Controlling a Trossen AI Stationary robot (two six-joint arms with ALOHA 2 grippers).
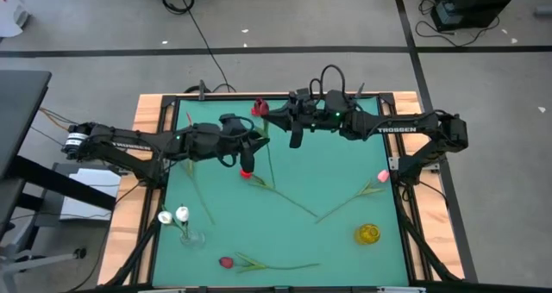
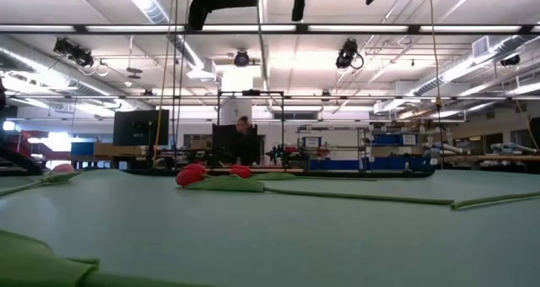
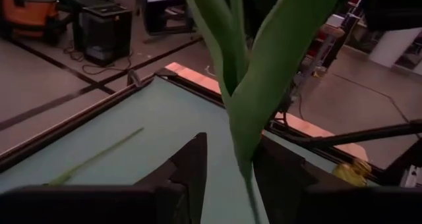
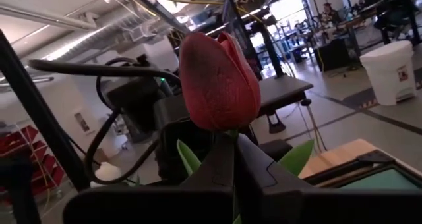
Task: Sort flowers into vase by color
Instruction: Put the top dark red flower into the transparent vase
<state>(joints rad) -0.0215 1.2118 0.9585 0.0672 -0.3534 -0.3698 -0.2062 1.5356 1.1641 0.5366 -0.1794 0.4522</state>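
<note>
Here the right hand pinches one smooth red tulip (image 4: 219,82) below its head, left hand (image 3: 227,168) closing at its leaves, above the counter's (image 1: 345,177) far edge

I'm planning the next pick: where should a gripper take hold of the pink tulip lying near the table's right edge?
Grip the pink tulip on its thin bare stem, about midway, coming straight down from above. It lies flat on the green mat, stem running diagonally toward the middle, so set the fingers across that line. The head is soft and near the frame.
</note>
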